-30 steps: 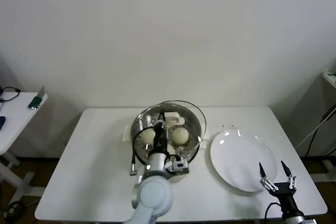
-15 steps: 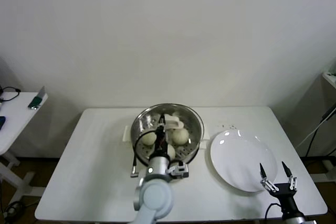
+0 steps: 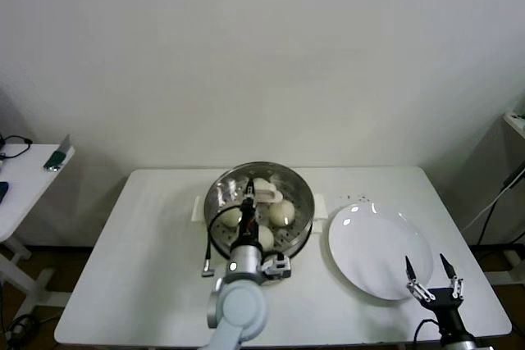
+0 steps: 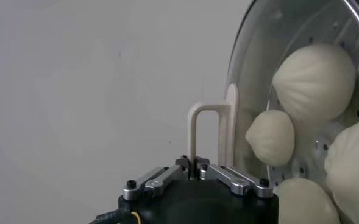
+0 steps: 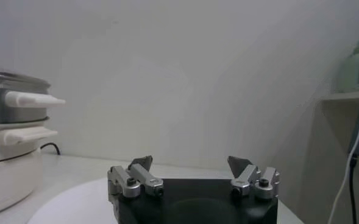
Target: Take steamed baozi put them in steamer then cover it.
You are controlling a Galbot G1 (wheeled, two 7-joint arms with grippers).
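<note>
The steel steamer stands on its white cooker base mid-table, with several pale baozi inside. The clear glass cover lies level over the steamer's rim. My left gripper is above it, shut on the cover's cream-white handle. In the left wrist view the left gripper pinches the thin handle, and baozi show through the glass. My right gripper hangs open and empty by the table's front right edge; the right wrist view shows the right gripper with spread fingers.
An empty white plate lies right of the steamer, under the right gripper. A black cable with a plug runs along the steamer's left side. A small side table stands far left. The right wrist view shows the steamer off to one side.
The cover, offset toward the back right and tilted, has come down and forward until it sits in line with the steamer. The left gripper moved with it. The right arm has barely shifted.
</note>
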